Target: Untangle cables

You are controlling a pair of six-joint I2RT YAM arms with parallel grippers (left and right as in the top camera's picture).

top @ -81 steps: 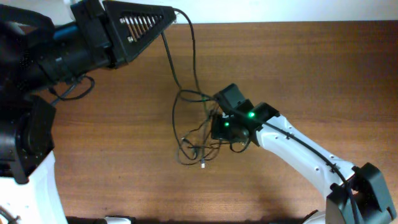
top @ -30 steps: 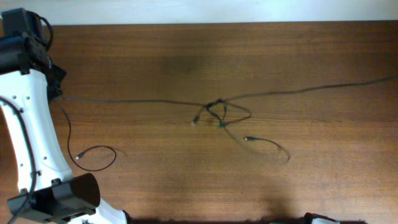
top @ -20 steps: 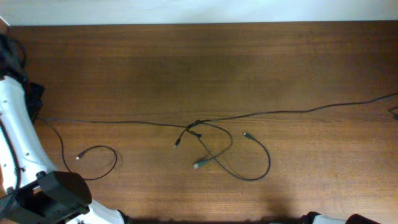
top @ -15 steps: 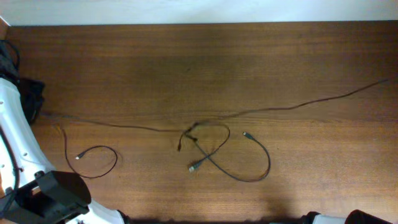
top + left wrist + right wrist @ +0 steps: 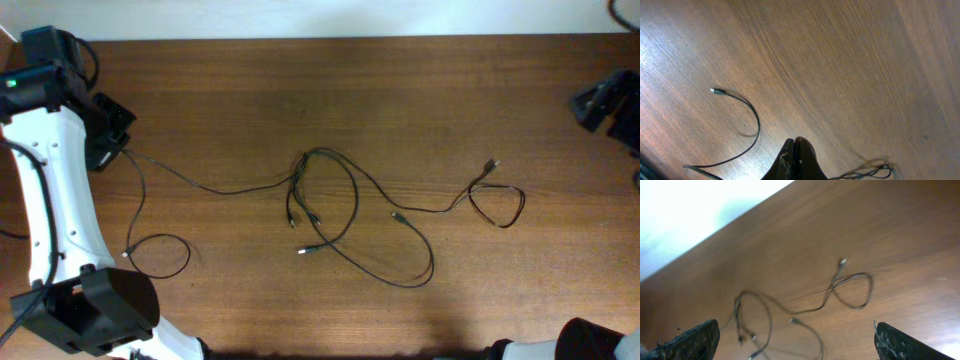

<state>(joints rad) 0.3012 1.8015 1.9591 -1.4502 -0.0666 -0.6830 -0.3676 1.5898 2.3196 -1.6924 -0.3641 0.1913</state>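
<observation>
Clamped tight with the left gripper (image 5: pixel 794 148) at the left side of the table (image 5: pixel 450 90), on one strand of the cables (image 5: pixel 322 205) – no gap between the fingers (image 5: pixel 803 156) in the wrist view. From that pinch, running slack toward the middle into a loose knot of overlapping loops, with three small plug ends poking out beside it. Below the grip, dropping to a separate open curl near the table's near edge (metal-tipped plug (image 5: pixel 714 90) at its end, plain in the left wrist view). Off the knot to the right, trailing on to a small closed loop (image 5: pixel 497 206) with a plug end just above it. Spread wide with the right gripper (image 5: pixel 797 340), up at the far right corner and well apart from every strand – holding nothing. Impossible to tell how many separate cords in the knot.
</observation>
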